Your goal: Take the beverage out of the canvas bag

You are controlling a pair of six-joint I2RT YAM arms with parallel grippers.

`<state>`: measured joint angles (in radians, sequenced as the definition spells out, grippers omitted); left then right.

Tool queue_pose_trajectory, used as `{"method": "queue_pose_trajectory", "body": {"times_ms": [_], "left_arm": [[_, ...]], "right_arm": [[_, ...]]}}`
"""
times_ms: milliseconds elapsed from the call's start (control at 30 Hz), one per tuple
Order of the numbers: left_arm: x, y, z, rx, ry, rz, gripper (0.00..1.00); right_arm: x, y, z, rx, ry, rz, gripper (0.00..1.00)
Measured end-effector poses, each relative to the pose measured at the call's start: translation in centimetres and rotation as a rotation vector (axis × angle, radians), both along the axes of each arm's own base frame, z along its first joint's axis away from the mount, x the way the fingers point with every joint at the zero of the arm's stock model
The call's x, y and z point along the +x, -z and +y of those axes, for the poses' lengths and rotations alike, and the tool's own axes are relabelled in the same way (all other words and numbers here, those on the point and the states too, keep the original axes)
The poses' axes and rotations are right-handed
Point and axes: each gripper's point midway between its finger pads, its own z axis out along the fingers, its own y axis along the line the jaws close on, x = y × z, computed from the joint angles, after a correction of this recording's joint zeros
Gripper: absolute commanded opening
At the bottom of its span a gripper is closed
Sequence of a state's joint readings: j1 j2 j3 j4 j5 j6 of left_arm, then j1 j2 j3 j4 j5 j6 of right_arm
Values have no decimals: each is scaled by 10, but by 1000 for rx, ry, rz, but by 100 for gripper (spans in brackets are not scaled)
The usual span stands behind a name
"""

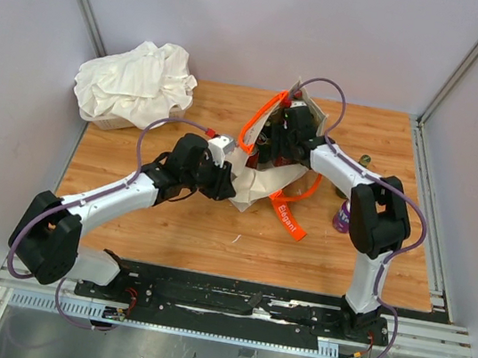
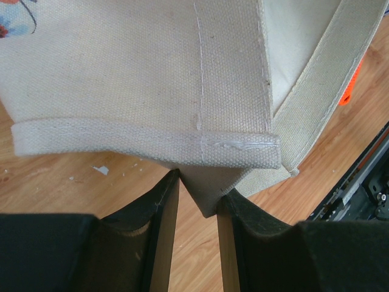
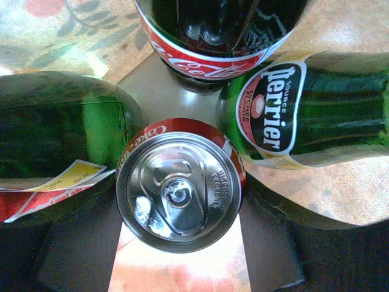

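Note:
The cream canvas bag point(image 1: 252, 181) with orange strap handles point(image 1: 261, 119) stands mid-table. My left gripper point(image 1: 222, 175) is part open around a folded corner of the bag's fabric point(image 2: 206, 191) at its left side, with the hem point(image 2: 146, 143) just beyond the fingertips. My right gripper point(image 1: 286, 136) reaches down into the bag's mouth. In the right wrist view its fingers point(image 3: 270, 243) sit against both sides of an upright red Coke can point(image 3: 179, 185), seen from its silver top. The right gripper point(image 3: 180, 213) is shut on this can.
Inside the bag, a green Perrier bottle point(image 3: 304, 109), a Coca-Cola bottle point(image 3: 213, 30) and another green bottle point(image 3: 55, 134) crowd the can. A purple can point(image 1: 343, 214) and a bottle point(image 1: 364, 162) stand right of the bag. A white cloth bundle point(image 1: 136, 83) lies back left.

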<state>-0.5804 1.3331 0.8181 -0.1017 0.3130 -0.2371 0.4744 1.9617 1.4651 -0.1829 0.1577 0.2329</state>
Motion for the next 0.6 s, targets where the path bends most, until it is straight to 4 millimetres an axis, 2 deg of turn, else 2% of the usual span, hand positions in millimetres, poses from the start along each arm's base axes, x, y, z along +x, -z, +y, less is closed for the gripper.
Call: {"method": "queue_pose_trajectory", "body": {"times_ms": [33,333,467,600], "left_arm": [[0,0,0,0,0,0,34],[0,1,0,-1,0,-2,34],[0,2,-1,-6,1,-2,34],[0,2,-1,-8,0,-3,34]], "right_arm": [[0,0,0,0,-1,-1,1],[-14,-7,-6,-15,-30,-21,1],[-21,-29,-7,-24,-67,-60,1],[-27,-68,0,-14,-112,-141,1]]}}
